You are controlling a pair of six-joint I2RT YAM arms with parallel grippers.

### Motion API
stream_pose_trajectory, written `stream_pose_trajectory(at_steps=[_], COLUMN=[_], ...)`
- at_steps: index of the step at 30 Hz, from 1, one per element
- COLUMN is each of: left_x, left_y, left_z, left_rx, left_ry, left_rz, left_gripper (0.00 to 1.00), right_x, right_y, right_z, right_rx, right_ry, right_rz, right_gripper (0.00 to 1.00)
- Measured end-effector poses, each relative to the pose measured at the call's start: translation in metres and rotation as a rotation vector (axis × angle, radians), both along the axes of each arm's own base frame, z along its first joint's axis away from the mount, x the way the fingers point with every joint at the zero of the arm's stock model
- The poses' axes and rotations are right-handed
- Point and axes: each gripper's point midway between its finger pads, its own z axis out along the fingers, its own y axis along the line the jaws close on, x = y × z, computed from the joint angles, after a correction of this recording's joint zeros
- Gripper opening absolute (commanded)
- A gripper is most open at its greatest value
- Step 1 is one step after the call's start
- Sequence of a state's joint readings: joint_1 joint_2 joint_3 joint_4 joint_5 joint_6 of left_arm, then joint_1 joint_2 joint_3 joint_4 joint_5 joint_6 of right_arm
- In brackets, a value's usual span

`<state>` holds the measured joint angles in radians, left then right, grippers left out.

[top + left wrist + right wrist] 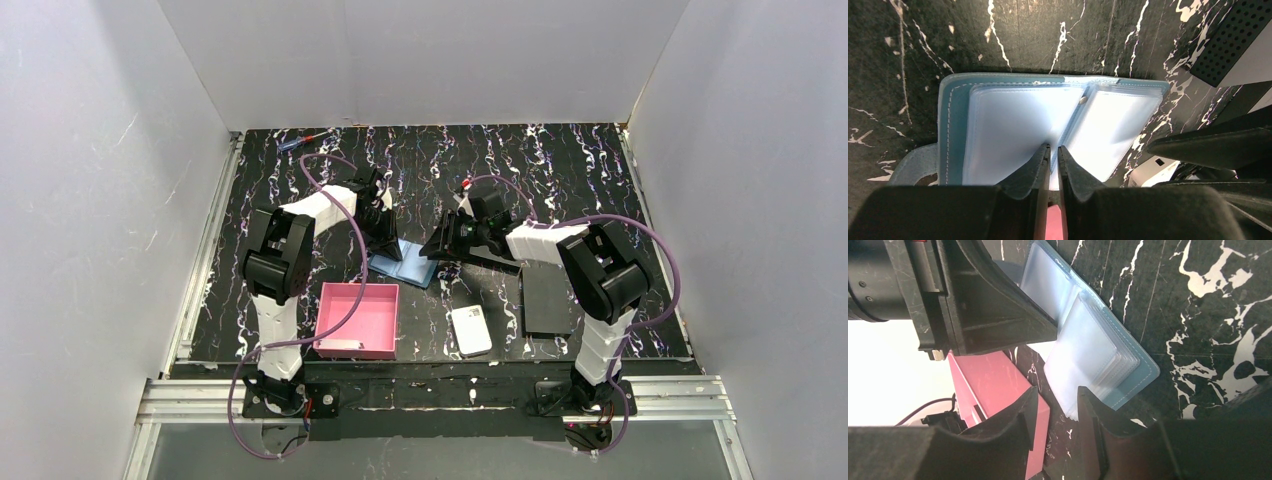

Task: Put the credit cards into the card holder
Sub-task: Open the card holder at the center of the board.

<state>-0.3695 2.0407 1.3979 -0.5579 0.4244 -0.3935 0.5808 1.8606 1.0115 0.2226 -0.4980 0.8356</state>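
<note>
The card holder point(412, 268) lies open on the dark marbled table, teal cover down and clear sleeves point(1013, 125) facing up. My left gripper point(1053, 148) comes down on it from the far left, jaws drawn almost together and pinching the sleeves by the centre fold. From the right, my right gripper point(1058, 392) hovers just off the holder's near corner point(1138, 375). It is open, and parts of the sleeves, a pink tray and the table show between its fingers. Seen from above, the left gripper point(385, 232) and the right gripper point(440, 248) flank the holder. I cannot make out any credit cards.
A pink square tray point(358, 320) sits close in front of the holder and beside my right fingers point(983, 375). A white rounded block point(470, 330) and a flat black rectangle point(548, 298) lie front right. White walls enclose the table.
</note>
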Motion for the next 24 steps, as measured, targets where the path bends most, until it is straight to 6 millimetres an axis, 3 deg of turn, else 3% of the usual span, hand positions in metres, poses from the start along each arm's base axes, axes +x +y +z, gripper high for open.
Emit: stream_pose_trajectory(at_steps=[14, 24], left_x=[0.0, 0.0], left_y=[0.0, -0.001], left_z=[0.0, 0.001], left_rx=[0.001, -0.004], left_ry=[0.003, 0.004], left_rz=[0.0, -0.002], left_gripper=[0.1, 0.1], right_x=[-0.005, -0.003], right_y=[-0.001, 0.008], right_z=[-0.02, -0.018], right_rx=[-0.008, 0.048], right_ry=[0.034, 0.063], right_rz=[0.0, -0.008], right_gripper=[0.45, 0.45])
